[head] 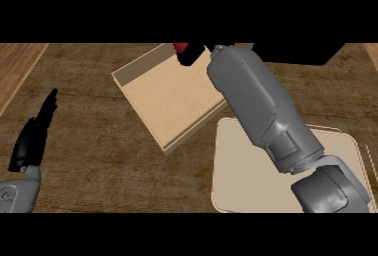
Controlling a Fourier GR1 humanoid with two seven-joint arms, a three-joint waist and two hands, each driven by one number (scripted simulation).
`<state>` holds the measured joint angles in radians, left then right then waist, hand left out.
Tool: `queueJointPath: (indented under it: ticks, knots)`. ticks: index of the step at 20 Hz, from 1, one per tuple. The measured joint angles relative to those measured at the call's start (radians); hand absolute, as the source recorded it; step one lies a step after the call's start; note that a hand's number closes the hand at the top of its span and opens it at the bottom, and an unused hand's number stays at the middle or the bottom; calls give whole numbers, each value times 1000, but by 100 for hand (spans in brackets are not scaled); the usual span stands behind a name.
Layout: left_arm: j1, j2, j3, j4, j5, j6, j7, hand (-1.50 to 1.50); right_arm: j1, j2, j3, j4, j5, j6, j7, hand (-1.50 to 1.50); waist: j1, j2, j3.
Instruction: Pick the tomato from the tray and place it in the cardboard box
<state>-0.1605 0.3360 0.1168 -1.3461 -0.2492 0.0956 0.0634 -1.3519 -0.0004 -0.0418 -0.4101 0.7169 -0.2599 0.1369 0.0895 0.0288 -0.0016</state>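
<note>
The right hand [193, 53] curls round the red tomato [179, 47], up over the cardboard box [166, 100] (far edge). The left hand [35, 135] rests open.

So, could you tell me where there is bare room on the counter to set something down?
The widest bare patch of counter lies between the left hand, the box and the tray. The tray's near left part is bare too. It is crowded at the box's far corner, where the right hand holds the tomato.
</note>
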Motion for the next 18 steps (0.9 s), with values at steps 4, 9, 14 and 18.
queueJointPath:
  ticks: [4, 9, 14, 18]
  knots:
    - [-28, 0, -9, 1, -1, -12, 6, 0, -20, 0, -12, 93, -14, -67, 23, -150, 21, 9, 0]
    - [-55, -5, -19, 16, -7, -17, 4, 0, -26, 0, -49, 174, -77, -80, 31, -150, 43, 18, 0]
    - [-64, -6, -22, 16, -6, -25, 5, 0, -26, 0, -71, 205, -121, -115, -29, -150, 53, 19, 1]
    - [-76, -9, -22, 33, -16, -15, 5, 0, -19, 0, -97, 188, -161, -176, -121, -150, 43, 18, 1]
